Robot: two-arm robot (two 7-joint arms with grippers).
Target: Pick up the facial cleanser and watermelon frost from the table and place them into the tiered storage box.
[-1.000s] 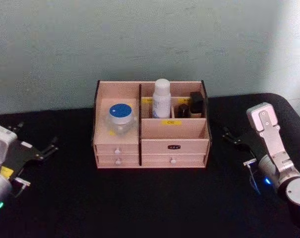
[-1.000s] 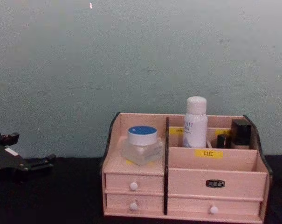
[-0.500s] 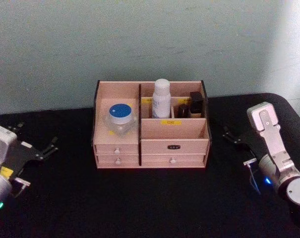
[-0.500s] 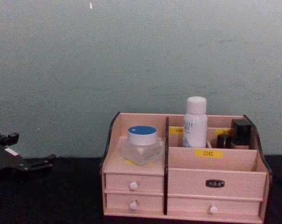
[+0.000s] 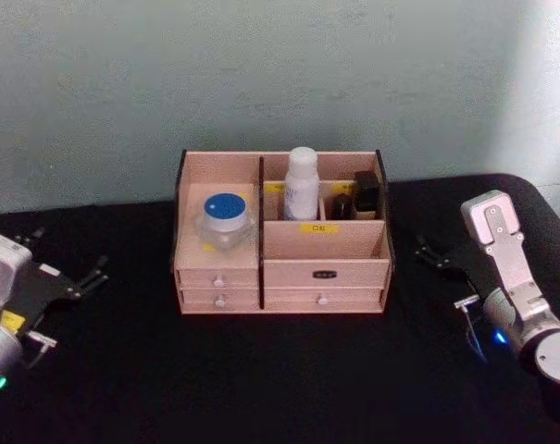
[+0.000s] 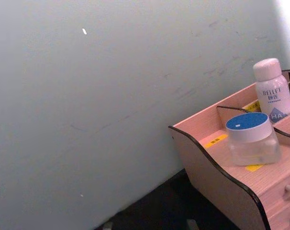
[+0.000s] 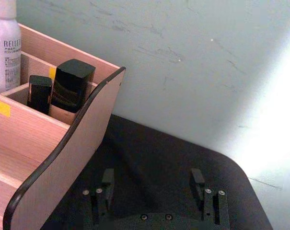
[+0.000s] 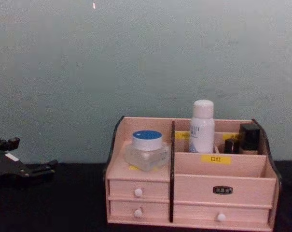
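On the black table [image 5: 280, 370] stands the pink storage box [image 5: 326, 273], and both task items sit in it. The white cleanser bottle [image 5: 301, 183] stands upright in a rear compartment right of the dark divider, beside two small black bottles [image 5: 356, 198]. The blue-lidded jar [image 5: 224, 220] rests on the left tier above the drawers. Well left of the box, the left gripper [image 5: 71, 277] holds nothing, fingers spread. Well right of it, the right gripper [image 7: 152, 184] is wide and empty.

Silver-grey arms, black claws [image 5: 62, 282], blue wire possibly at right wrist.
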